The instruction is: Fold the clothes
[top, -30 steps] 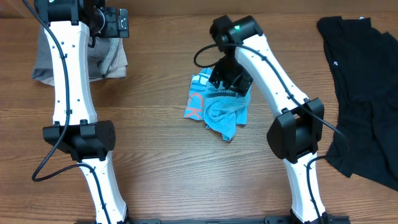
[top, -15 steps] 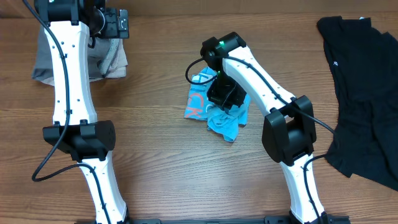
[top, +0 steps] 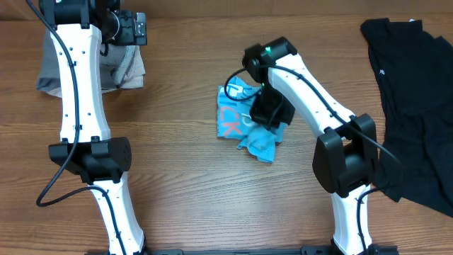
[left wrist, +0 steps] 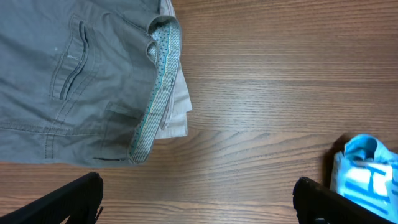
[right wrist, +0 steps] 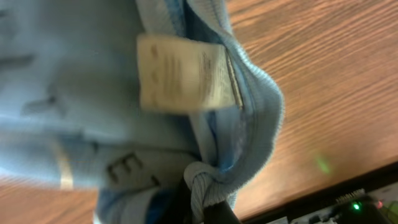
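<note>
Judging from how things lie, the folding is perhaps one third done. The grey piece [left wrist: 74,74] and the beige piece [left wrist: 177,118] under it lie flat in a neat pile at the far left of the bench [top: 205,205], so I take them as finished. The light blue T-shirt [top: 233,124] is in the middle of the bench, crumpled in a heap, with no clean fold in it. The black garment [top: 414,92] lies loose along the right side and is not yet touched.

The right claw [top: 267,113] is down on the T-shirt. In the wrist view the picture is blurred, but it seems closed on a bunch of cloth at the neck seam, just below the white care label [right wrist: 180,71]. The left claw [left wrist: 196,190] hangs near the pile with its jaws wide apart and holds nothing.

For spreading the shirt there is bare wood in front of it and to its left, between it and the pile. To the right the room is less, because the black garment is near the right arm, and its outer edge runs out of the overhead view.
</note>
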